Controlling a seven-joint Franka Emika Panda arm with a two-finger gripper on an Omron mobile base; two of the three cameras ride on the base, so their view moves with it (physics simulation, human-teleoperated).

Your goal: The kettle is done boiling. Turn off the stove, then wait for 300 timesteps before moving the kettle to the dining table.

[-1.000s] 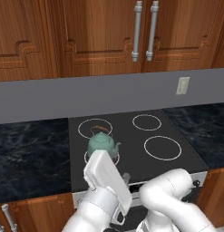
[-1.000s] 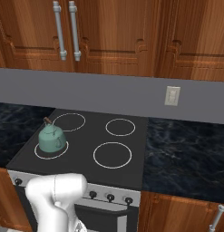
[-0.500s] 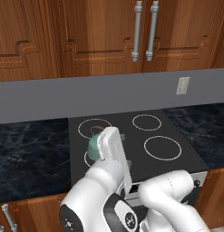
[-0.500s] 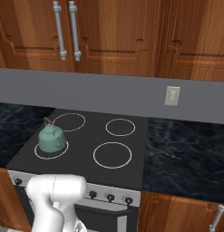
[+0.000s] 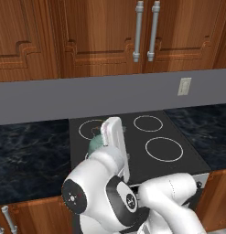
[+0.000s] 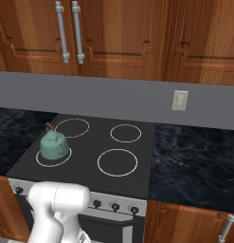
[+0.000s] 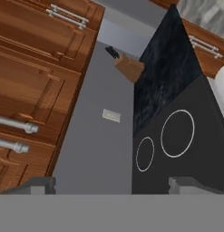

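Teal-green kettle (image 6: 54, 144) sits on the stove's (image 6: 90, 173) near-left burner, apart from the gripper (image 7: 111, 183), whose fingers stand wide apart, empty, facing the right burners.

My arm (image 5: 110, 183) is glossy white, built of rounded, bulbous shells joined by dark charcoal rings, with a round black cap bearing small pale marks. My fingertips (image 7: 38, 183) are small, dark grey and blocky.
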